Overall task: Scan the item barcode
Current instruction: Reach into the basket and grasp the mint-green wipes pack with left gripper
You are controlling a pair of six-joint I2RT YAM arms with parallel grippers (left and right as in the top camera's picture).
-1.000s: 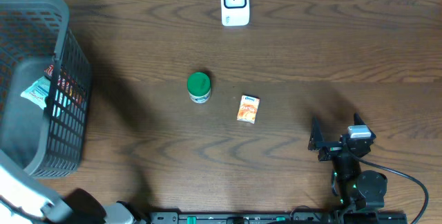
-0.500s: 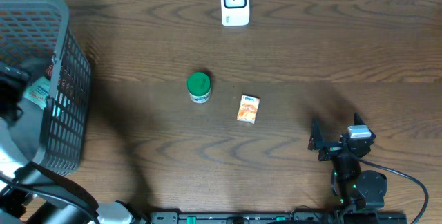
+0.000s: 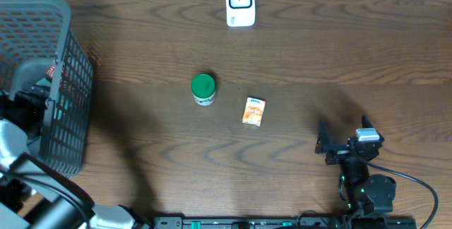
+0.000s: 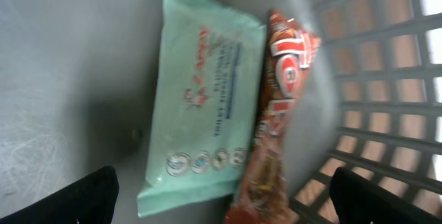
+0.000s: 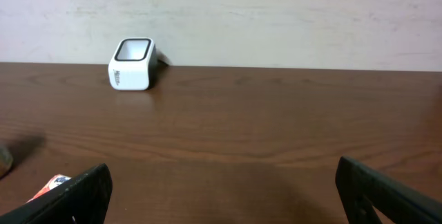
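My left gripper [image 3: 33,96] hangs open inside the grey basket [image 3: 70,52]. In the left wrist view a mint-green wipes pack [image 4: 200,99] and a red snack packet [image 4: 280,106] lie side by side on the basket floor. The open left gripper [image 4: 224,207] straddles their near ends without touching them. The white barcode scanner [image 3: 240,3] stands at the table's far edge and shows too in the right wrist view [image 5: 132,64]. My right gripper [image 3: 344,136] rests open near the front right with nothing between its fingers [image 5: 76,196].
A green-lidded can [image 3: 203,89] and a small orange box [image 3: 253,111] sit mid-table. The basket's lattice wall [image 4: 373,92] rises close on the right of the packets. Bare wooden tabletop [image 5: 242,134] lies between my right gripper and the scanner.
My left arm has come down into the basket and now covers the packets in the overhead view. The right arm has not moved.
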